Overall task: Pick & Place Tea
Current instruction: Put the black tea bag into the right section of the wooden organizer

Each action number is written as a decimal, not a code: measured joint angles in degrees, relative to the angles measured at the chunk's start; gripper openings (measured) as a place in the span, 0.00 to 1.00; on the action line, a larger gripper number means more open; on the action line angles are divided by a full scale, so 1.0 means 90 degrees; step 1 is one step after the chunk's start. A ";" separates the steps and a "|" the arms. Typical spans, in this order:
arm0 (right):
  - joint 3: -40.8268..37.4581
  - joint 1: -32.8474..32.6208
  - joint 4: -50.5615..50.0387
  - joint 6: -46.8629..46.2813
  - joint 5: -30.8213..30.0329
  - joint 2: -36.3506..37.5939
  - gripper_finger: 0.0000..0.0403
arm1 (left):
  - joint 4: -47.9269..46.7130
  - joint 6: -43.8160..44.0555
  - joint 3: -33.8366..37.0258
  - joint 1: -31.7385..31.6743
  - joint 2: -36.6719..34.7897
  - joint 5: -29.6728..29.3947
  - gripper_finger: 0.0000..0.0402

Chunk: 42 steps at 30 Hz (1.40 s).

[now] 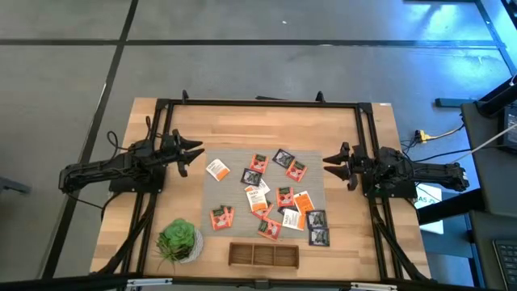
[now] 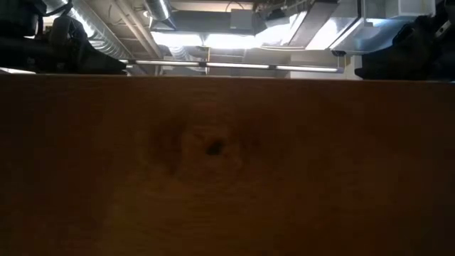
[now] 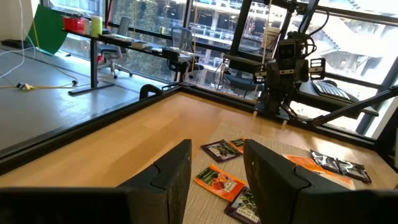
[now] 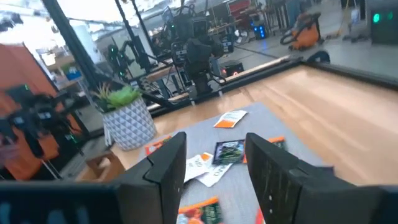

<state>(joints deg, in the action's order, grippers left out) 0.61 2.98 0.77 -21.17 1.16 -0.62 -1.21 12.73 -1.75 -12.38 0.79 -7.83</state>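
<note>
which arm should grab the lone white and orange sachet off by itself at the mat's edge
Left. That sachet lies at the mat's left edge, just beyond the open left end effector; the right end effector, also open, waits across the mat.

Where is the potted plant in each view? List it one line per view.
High view: potted plant at the table's front-left corner, left of the wooden tray.
Low view: not in it.
Left wrist view: not in it.
Right wrist view: plant beyond the sachets.
Shared landmark: grey mat.

About fourteen tea sachets (image 1: pixel 257 196), one plant (image 1: pixel 178 240), one wooden tray (image 1: pixel 263 255), two arms
</note>
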 joint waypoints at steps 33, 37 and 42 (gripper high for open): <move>0.3026 -0.1646 -0.2260 -0.1180 0.0606 -0.5263 0.41 | 0.0009 0.0015 -0.0001 0.0002 0.0000 -0.0001 0.36; 0.3025 -0.2395 -0.2441 -0.2666 0.0562 -0.6126 0.41 | 0.0012 0.0012 -0.0001 0.0000 0.0001 -0.0001 0.36; 0.3022 -0.2997 -0.2442 -0.3896 0.0302 -0.6824 0.41 | 0.0012 0.0007 0.0002 0.0000 0.0001 -0.0017 0.36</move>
<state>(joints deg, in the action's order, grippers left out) 27.81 -23.99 -21.21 -56.23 3.88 -62.04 -1.10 12.80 -1.74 -12.38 0.80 -7.98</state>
